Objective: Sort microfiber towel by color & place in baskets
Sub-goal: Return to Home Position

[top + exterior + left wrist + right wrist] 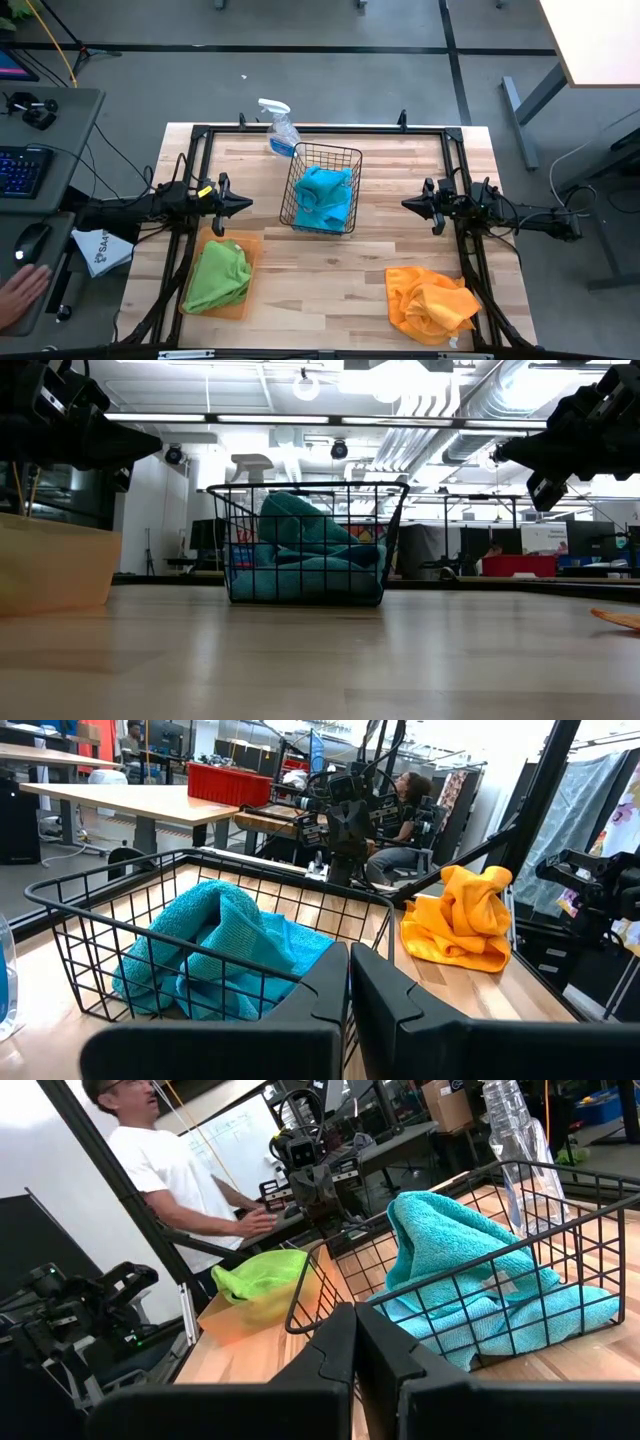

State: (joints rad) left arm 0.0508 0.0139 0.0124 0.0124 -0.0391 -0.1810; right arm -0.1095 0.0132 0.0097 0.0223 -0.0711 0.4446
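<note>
A black wire basket (322, 188) stands mid-table with a teal towel (325, 196) inside; both also show in the low view (310, 545). A green towel (218, 276) lies in the flat orange tray (243, 308) at the near left. An orange towel (432, 304) lies crumpled on the table at the near right. My left gripper (247, 204) hovers left of the basket, shut and empty. My right gripper (407, 203) hovers right of the basket, shut and empty.
A clear spray bottle (280, 128) stands behind the basket near the far edge. A black frame rail (320, 130) runs around the table. A person's hand (20, 295) rests on a side desk to the left. Bare wood lies between tray and orange towel.
</note>
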